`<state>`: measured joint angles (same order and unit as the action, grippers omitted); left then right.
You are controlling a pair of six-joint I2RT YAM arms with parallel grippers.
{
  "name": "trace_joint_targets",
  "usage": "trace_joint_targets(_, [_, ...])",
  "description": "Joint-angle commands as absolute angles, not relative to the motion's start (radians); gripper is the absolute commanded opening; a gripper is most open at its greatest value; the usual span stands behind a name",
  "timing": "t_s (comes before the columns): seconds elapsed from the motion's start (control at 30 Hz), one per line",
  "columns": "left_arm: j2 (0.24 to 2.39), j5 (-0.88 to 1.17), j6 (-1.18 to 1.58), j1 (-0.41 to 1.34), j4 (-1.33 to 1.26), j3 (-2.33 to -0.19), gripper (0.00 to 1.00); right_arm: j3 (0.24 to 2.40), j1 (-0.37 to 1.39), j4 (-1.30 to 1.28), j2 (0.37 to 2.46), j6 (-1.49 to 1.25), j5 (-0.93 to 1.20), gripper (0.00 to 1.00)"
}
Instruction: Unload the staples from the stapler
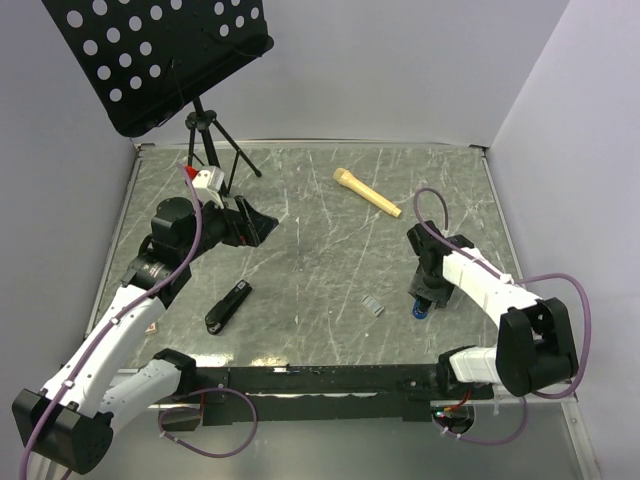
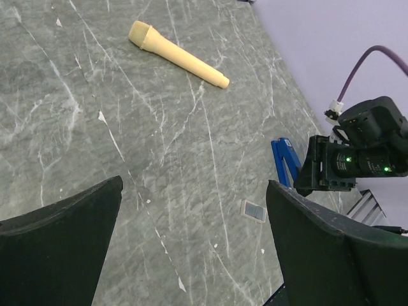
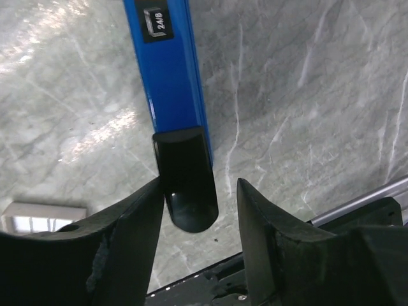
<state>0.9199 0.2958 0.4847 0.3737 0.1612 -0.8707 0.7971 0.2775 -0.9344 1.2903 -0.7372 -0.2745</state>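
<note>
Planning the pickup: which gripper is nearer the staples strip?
Right. The right gripper is beside the staples, astride a blue-and-black item; the left gripper hovers well away, toward the far left.

The grey marbled table (image 1: 320,260) bears the stapler (image 1: 228,307), the staples (image 1: 372,305), a tan handle (image 1: 366,192) and a blue bar (image 3: 167,76).

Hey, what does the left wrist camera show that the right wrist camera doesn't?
Only left wrist: the tan handle, the right arm's wrist with its purple cable, and the open left end effector. Only right wrist: the right end effector straddling the black tip of the blue bar, and its 24/6 label. Both: the blue bar and the grey marbled table.
</note>
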Motion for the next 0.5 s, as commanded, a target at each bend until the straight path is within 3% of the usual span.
trace_joint_targets(0.0, [0.91,0.318,0.489,0.376,0.109,-0.87,0.99,0.77,0.261,-0.875,1.313,-0.727,-0.275,0.53])
trace_joint_targets(0.23, [0.905,0.333,0.483,0.376,0.091,-0.858,0.98,0.788,0.256,-0.865,1.28,-0.696,-0.293,0.34])
trace_joint_targets(0.4, [0.914,0.279,0.491,0.376,0.104,-0.853,0.93,0.845,0.258,-0.874,1.183,-0.623,-0.288,0.12])
trace_joint_targets(0.43, [0.928,0.269,0.489,0.376,0.115,-0.86,0.92,0.868,0.259,-0.867,1.154,-0.608,-0.255,0.0])
trace_joint_targets(0.47, [0.934,0.261,0.488,0.376,0.127,-0.868,0.91,0.877,0.258,-0.867,1.14,-0.588,-0.239,0.0])
